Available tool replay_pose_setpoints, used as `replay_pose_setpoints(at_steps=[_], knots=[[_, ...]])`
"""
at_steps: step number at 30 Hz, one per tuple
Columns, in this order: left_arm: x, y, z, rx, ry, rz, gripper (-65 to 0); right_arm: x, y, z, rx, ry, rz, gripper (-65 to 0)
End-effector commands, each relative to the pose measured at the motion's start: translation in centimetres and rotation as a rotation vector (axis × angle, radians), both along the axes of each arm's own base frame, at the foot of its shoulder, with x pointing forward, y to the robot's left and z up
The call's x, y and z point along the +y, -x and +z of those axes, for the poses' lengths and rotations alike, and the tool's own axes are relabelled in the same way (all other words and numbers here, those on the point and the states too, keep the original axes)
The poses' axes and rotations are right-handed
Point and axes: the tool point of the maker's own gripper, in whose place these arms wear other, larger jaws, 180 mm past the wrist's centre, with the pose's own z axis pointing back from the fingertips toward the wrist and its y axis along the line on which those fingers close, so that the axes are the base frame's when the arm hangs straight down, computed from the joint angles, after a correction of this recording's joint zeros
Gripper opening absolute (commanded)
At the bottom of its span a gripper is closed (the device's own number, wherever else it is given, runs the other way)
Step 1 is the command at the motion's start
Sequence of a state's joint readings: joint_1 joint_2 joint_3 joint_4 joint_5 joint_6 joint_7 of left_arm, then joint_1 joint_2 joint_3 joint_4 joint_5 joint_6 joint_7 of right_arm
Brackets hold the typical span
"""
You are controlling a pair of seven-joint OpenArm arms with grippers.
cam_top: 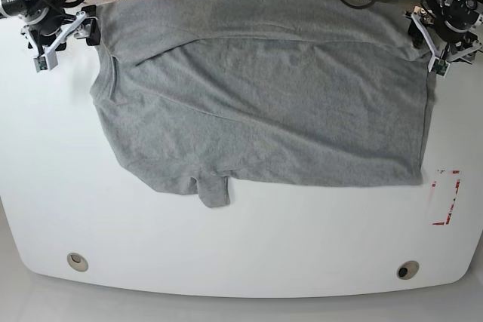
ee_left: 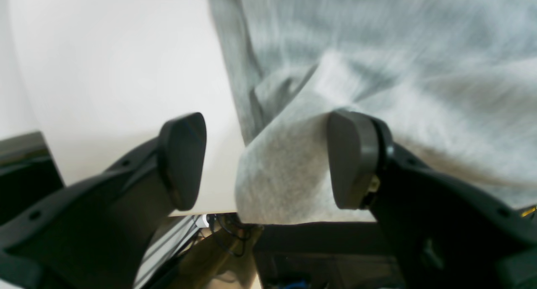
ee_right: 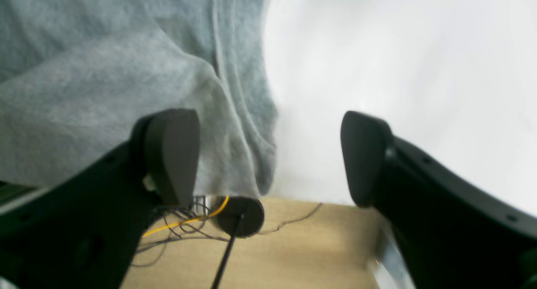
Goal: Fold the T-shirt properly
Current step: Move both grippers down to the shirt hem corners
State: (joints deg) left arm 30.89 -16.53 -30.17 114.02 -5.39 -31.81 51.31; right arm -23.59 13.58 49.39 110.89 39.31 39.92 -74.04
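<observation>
On the white table point(cam_top: 226, 262), grey T-shirt point(cam_top: 264, 103) spread, bare margins around

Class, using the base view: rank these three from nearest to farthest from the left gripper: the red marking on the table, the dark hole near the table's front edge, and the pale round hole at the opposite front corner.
Measured from the left gripper, at the view's upper right:
1. Red marking, on the same side, partway down the table.
2. Dark hole, same side, at the front edge.
3. Pale round hole, far across at the opposite front corner.
</observation>
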Motion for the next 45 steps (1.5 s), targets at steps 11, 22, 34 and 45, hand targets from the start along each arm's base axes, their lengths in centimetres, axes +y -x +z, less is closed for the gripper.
replay_pose_setpoints(at_steps=[11,22,34,45], knots=[[2.7,-6.6,6.2,-0.219,-0.074,-0.014,-22.9,2.9,-8.8,4.1,-0.195,-0.009,0.147,-16.2],[4.1,-13.8,11.4,-0.462,-0.018,0.1,-22.9,3.6,-16.3,3.4,-0.215,-0.08,0.15,-16.2],[4.4,-18.8,9.8,-0.469,0.124,0.184,-22.9,5.7,-23.6,2.9,-0.239,-0.209,0.216,-16.2],[4.5,-20.9,7.6,-0.434,0.202,0.222,-22.9,6.8,-27.1,0.8,-0.24,-0.309,0.208,-16.2]])
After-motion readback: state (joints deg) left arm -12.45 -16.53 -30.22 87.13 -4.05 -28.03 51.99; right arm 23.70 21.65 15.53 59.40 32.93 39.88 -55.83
